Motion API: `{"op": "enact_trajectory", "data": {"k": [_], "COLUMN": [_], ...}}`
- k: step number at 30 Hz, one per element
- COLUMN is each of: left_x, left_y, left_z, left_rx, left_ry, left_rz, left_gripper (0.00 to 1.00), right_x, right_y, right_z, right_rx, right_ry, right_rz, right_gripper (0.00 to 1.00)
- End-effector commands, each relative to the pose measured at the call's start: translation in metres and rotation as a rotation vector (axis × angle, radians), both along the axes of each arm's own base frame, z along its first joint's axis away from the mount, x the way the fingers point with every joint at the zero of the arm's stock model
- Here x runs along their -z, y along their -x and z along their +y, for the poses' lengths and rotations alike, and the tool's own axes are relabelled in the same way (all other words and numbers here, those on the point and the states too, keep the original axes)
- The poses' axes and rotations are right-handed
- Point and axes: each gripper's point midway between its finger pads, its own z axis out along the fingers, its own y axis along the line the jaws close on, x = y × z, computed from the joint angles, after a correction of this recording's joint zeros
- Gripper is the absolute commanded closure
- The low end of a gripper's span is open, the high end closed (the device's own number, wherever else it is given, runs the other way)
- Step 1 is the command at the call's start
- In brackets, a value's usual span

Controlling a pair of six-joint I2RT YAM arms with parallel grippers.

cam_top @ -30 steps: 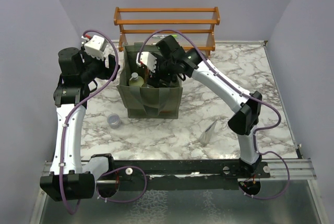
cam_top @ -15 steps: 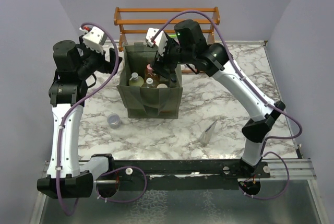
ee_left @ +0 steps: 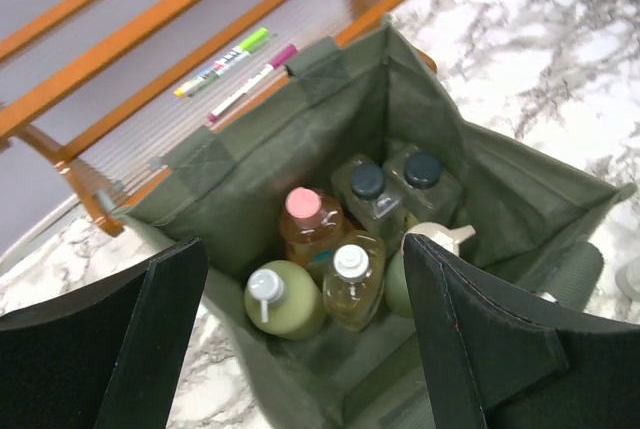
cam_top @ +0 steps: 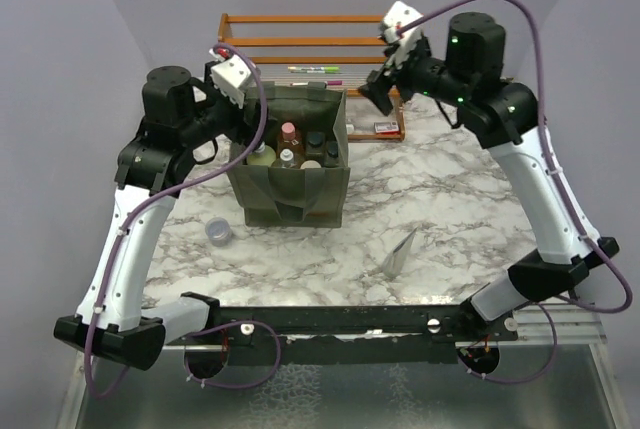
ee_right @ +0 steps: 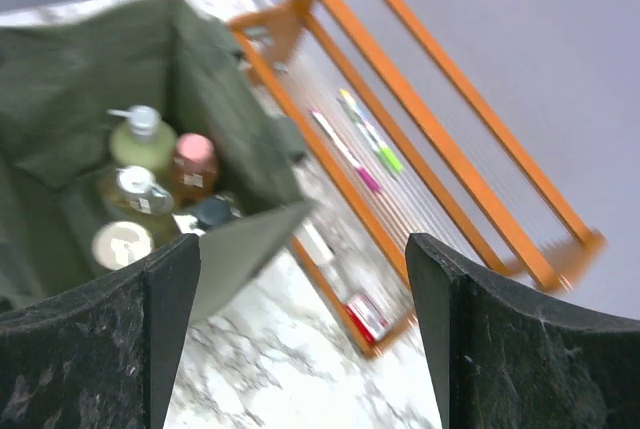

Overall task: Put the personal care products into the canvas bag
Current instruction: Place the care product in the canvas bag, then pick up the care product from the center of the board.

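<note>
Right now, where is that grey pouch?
In the top view, the pouch lies on the marble table, outside the bag. It sits off the bag's near right corner, toward the table's near edge.

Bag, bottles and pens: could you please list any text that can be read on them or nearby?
None can be read.
Green pen: print too small.
Pink-capped bottle: label blurred.
Red-and-white box: blurred.
</note>
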Motion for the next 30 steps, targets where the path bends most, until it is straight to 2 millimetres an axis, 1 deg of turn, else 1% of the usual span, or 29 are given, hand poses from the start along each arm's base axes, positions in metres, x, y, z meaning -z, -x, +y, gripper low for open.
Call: {"op": "enact_trajectory", "data": {"k": [1,4,5,8,10,12,13,15,17,18,20,24,28,30], "left_x": [0.0,0.005,0.005,0.007,0.009,0.011,0.01,0.01,0.009,0.01,0.011,0.016,0.02,0.019], "left_y": [0.001,0.006,0.005,0.01,0.014,0.018,0.022,0.028,0.033,0.036,0.04,0.051,0.063,0.07], "left_z": [-0.018,-0.04,-0.043,-0.063,-0.075,-0.087,-0.093,-0.104,-0.114,-0.119,-0.128,-0.148,-0.167,-0.176], "left_rx": [0.038,0.1,0.109,0.162,0.195,0.23,0.255,0.296,0.328,0.342,0.365,0.416,0.466,0.492], "left_ry": [-0.057,-0.093,-0.104,-0.143,-0.172,-0.189,-0.191,-0.194,-0.204,-0.214,-0.239,-0.287,-0.317,-0.324], "left_rz": [-0.01,0.009,0.006,0.002,-0.006,-0.008,-0.01,-0.008,-0.011,-0.013,-0.024,-0.04,-0.045,-0.052], "left_gripper": [0.18,0.18,0.18,0.17,0.17,0.17,0.17,0.16,0.16,0.15,0.14,0.12,0.1,0.09], "right_x": [-0.005,-0.002,-0.001,0.006,0.013,0.026,0.034,0.052,0.07,0.078,0.091,0.104,0.115,0.121], "right_y": [-0.013,-0.016,-0.015,-0.01,-0.006,-0.002,0.003,0.009,0.012,0.013,0.016,0.024,0.03,0.033], "right_z": [-0.06,-0.106,-0.119,-0.157,-0.181,-0.202,-0.209,-0.218,-0.226,-0.23,-0.239,-0.252,-0.255,-0.255], "right_rx": [0.081,0.174,0.201,0.296,0.356,0.413,0.428,0.446,0.473,0.491,0.531,0.58,0.593,0.593], "right_ry": [-0.07,-0.097,-0.102,-0.125,-0.149,-0.185,-0.199,-0.199,-0.182,-0.173,-0.162,-0.152,-0.138,-0.134], "right_rz": [0.014,0.012,0.007,-0.005,-0.007,0.0,0.002,0.019,0.045,0.055,0.069,0.081,0.099,0.111], "right_gripper": [0.17,0.17,0.17,0.16,0.16,0.16,0.14,0.06,0.02,0.0,0.0,0.0,0.0,0.0]}}
